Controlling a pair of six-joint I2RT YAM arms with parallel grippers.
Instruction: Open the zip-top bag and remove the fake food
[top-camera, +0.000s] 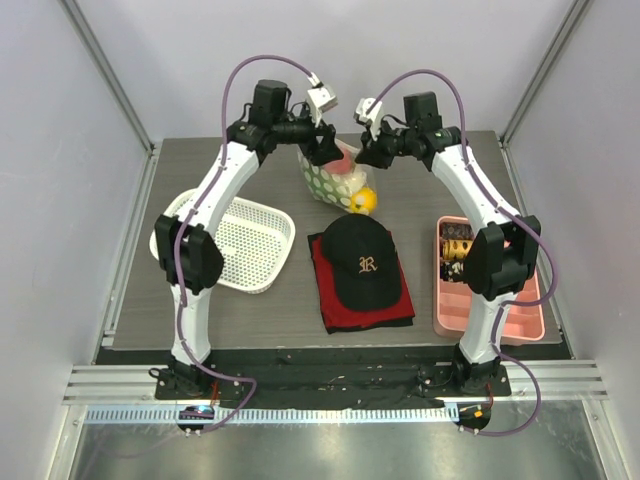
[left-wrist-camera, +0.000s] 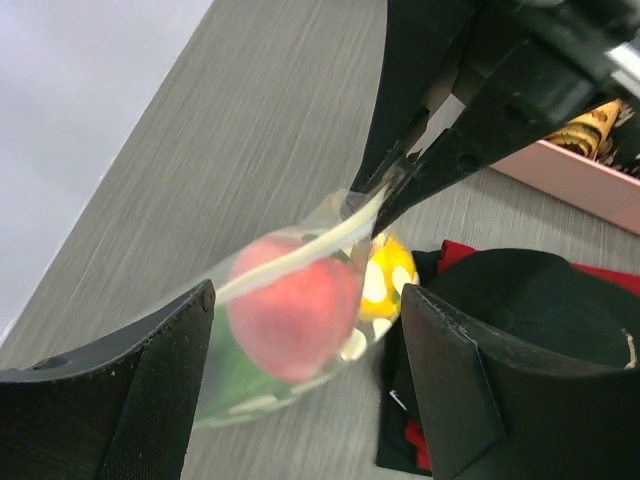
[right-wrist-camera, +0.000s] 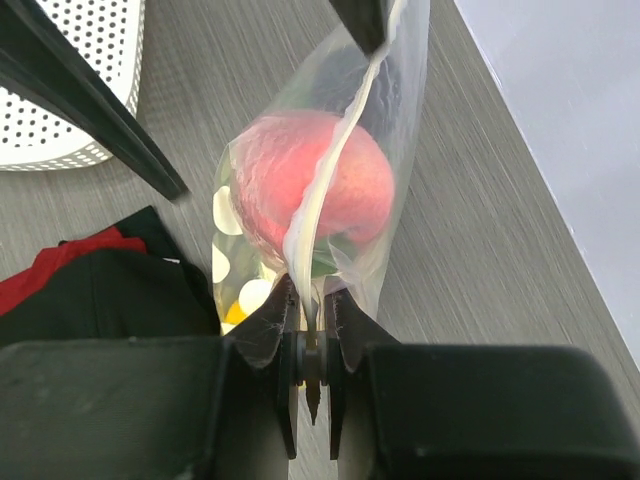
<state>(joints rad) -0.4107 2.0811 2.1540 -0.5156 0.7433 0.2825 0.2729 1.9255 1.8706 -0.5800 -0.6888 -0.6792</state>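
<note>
The zip-top bag (top-camera: 328, 180) is clear with white dots and hangs by its zip strip at the table's far middle. My right gripper (right-wrist-camera: 312, 290) is shut on one end of that strip, and it also shows in the top view (top-camera: 362, 158). My left gripper (left-wrist-camera: 308, 300) is open, with its fingers on either side of the bag and not pinching it; the top view (top-camera: 325, 152) shows it at the bag's top. Inside the bag are a red-pink peach (right-wrist-camera: 310, 185), a yellow citrus (left-wrist-camera: 390, 280) and a green vegetable (left-wrist-camera: 235, 375). A dark shape (right-wrist-camera: 350, 75) lies behind the peach.
A black cap (top-camera: 360, 262) lies on a red cloth (top-camera: 330, 300) just in front of the bag. A white mesh basket (top-camera: 240, 240) stands to the left. A pink tray (top-camera: 480, 300) with small dark and yellow bits stands to the right.
</note>
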